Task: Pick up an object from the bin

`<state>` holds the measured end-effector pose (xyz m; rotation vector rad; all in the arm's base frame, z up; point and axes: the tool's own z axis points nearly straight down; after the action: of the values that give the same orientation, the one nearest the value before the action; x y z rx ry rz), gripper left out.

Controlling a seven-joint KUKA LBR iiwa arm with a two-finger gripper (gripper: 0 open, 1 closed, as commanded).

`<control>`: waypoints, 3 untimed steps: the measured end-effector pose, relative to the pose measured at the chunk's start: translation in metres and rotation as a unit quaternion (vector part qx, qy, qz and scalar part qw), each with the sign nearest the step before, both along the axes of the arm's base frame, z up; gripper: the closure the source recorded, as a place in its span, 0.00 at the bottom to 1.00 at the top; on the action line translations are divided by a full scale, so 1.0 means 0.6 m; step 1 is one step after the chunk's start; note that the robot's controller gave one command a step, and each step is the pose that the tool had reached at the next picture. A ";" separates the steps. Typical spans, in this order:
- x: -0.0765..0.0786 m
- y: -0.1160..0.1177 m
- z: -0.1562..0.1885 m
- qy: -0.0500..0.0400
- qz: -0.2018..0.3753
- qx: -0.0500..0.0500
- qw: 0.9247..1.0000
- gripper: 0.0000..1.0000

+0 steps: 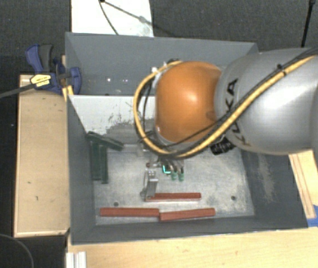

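My gripper point(171, 172) hangs low over the middle of the bin floor, mostly hidden under the arm's orange cover. Just to its left and slightly nearer the front lies a small grey metal piece point(147, 186), upright in the view. A short red-brown stick point(174, 195) lies directly in front of the gripper, touching the foot of the grey piece. Nothing shows in the gripper's grasp.
Two longer red-brown sticks point(128, 211) point(186, 214) lie end to end along the bin's front wall. A dark green L-shaped piece point(100, 155) lies at the left side of the floor. The arm and its cables cover the bin's right rear.
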<state>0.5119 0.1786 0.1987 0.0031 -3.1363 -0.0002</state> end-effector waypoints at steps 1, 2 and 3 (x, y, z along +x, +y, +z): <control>-0.025 -0.117 -0.180 0.001 -0.039 -0.002 0.999 0.00; -0.021 -0.111 -0.173 -0.003 -0.040 0.000 0.999 1.00; -0.038 -0.118 -0.077 -0.005 0.184 0.001 0.983 1.00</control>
<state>0.4893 0.1077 0.1525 0.5818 -3.0926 -0.0010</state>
